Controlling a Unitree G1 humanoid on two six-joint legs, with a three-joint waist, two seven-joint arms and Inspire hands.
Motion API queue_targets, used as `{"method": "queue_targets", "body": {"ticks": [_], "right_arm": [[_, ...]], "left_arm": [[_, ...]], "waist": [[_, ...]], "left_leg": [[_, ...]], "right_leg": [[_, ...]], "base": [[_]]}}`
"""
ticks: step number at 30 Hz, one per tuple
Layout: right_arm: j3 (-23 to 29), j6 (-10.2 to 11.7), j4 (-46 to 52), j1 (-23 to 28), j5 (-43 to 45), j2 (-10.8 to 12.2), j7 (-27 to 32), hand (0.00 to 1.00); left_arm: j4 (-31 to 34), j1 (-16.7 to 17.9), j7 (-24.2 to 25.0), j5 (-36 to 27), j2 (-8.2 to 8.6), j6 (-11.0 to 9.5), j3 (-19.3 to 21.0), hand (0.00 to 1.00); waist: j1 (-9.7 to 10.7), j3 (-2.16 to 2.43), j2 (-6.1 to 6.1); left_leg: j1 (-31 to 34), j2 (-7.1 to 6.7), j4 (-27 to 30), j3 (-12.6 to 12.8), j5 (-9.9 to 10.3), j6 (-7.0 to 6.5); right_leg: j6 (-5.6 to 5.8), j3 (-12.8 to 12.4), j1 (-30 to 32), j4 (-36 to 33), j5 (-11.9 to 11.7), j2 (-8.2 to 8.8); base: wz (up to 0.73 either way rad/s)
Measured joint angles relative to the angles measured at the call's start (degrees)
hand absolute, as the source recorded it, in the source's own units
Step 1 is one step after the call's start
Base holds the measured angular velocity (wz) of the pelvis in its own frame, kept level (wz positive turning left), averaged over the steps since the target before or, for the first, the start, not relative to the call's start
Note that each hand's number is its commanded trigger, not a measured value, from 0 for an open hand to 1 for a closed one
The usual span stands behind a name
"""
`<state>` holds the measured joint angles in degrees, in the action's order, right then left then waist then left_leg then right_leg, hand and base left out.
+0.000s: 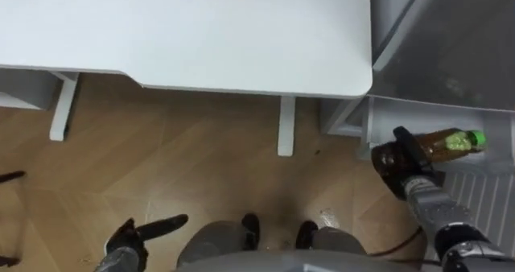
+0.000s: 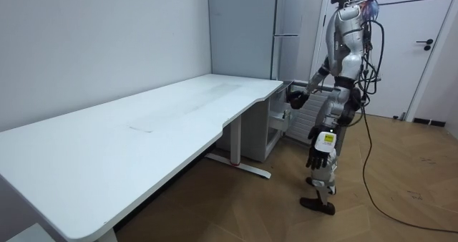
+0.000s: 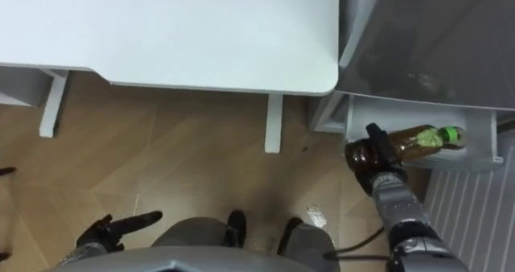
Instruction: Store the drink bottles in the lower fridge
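A bottle (image 1: 449, 141) (image 3: 420, 138) of amber drink with a green cap lies on its side, cap pointing right. My right hand (image 1: 396, 161) (image 3: 364, 156) is shut on its base, fingers curled round it. The bottle hovers over the white compartment of the open lower fridge (image 1: 378, 119) (image 3: 483, 135), at its front edge. In the room view I stand beside the tall grey fridge (image 2: 286, 27), right hand (image 2: 295, 99) stretched toward its open lower part. My left hand (image 1: 153, 226) (image 3: 121, 224) (image 2: 320, 147) hangs at my side with straight fingers, holding nothing.
A long white table (image 1: 185, 30) (image 2: 143, 127) stands directly ahead, its right end next to the fridge. Its white legs (image 1: 286, 127) reach the wooden floor. A white ribbed panel (image 1: 483, 195) lies below the compartment at the right.
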<state>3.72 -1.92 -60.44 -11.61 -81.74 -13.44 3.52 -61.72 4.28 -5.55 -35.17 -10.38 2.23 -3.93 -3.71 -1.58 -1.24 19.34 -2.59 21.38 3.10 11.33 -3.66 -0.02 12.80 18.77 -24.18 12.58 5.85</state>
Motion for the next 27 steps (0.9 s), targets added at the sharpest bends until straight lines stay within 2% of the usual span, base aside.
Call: {"method": "queue_targets", "body": {"ticks": [5, 7, 11, 13, 16, 20, 27], "right_arm": [[-0.06, 0.0, -1.26, -4.03, -1.55, -0.12, 1.53, 1.0], [-0.07, -0.06, -1.86, -6.22, -1.82, -0.29, 2.87, 1.0], [-0.01, -0.1, -2.18, -8.44, -2.93, -0.7, 3.81, 1.0], [0.01, -0.16, -2.17, -10.44, -3.04, -1.38, 4.43, 1.0], [0.04, -0.14, -2.17, -13.46, -4.34, -4.16, 5.14, 1.0], [0.2, 0.25, -2.16, -16.21, -5.89, -6.61, 5.59, 1.0], [4.45, 0.93, -2.13, -19.72, -5.62, -8.69, 9.43, 1.0]], "left_arm": [[-2.31, -3.04, -0.08, 2.16, -0.25, 0.39, -2.54, 0.0], [-2.24, -3.73, 0.01, 2.24, -0.14, 0.47, -4.4, 0.0], [-2.11, -4.57, -0.02, 2.17, -0.11, 0.37, -4.52, 0.0], [-1.98, -4.92, -0.02, 2.18, -0.12, 0.24, -4.53, 0.0], [-1.88, -4.97, -0.31, 2.16, -0.3, -0.49, -5.73, 0.0], [-1.59, -5.16, -1.16, 2.17, -0.39, -0.55, -6.64, 0.0], [-1.03, -5.25, -1.74, 2.08, -0.6, -0.68, -6.59, 0.0]], "waist": [[-0.01, -0.2, -0.3], [-0.38, -0.4, -0.68], [-0.9, -0.5, -0.92], [-0.72, -0.5, -1.01], [-0.69, -0.53, -1.06], [-0.89, -0.56, -1.04], [-0.96, -0.58, -1.08]], "left_leg": [[6.51, -0.22, 2.52, 0.15, 0.07, -0.56], [9.6, -0.21, 3.82, 1.21, -0.21, -0.89], [12.7, -0.21, 5.02, 2.45, -0.41, -1.15], [14.19, -0.3, 5.42, 3.03, -0.66, -1.31], [15.55, -0.44, 5.84, 3.31, -0.86, -1.42], [17.28, -0.41, 6.41, 3.3, -0.86, -1.43], [20.0, -0.3, 8.24, 3.38, -0.8, -1.45]], "right_leg": [[-0.12, -0.95, 7.16, -3.85, -0.11, 0.52], [-0.31, -1.66, 10.88, -5.88, -0.15, 1.01], [-0.5, -2.96, 14.76, -7.76, -0.12, 1.36], [-0.59, -3.12, 16.62, -8.6, -0.09, 2.01], [-0.56, -3.69, 18.23, -9.17, -0.17, 2.06], [-0.59, -3.7, 19.97, -9.7, -0.15, 2.06], [-0.73, -3.75, 22.45, -11.17, -0.03, 2.15]], "base": [[-0.02], [-0.09], [-0.12], [-0.08], [0.0], [0.0], [0.0]]}}
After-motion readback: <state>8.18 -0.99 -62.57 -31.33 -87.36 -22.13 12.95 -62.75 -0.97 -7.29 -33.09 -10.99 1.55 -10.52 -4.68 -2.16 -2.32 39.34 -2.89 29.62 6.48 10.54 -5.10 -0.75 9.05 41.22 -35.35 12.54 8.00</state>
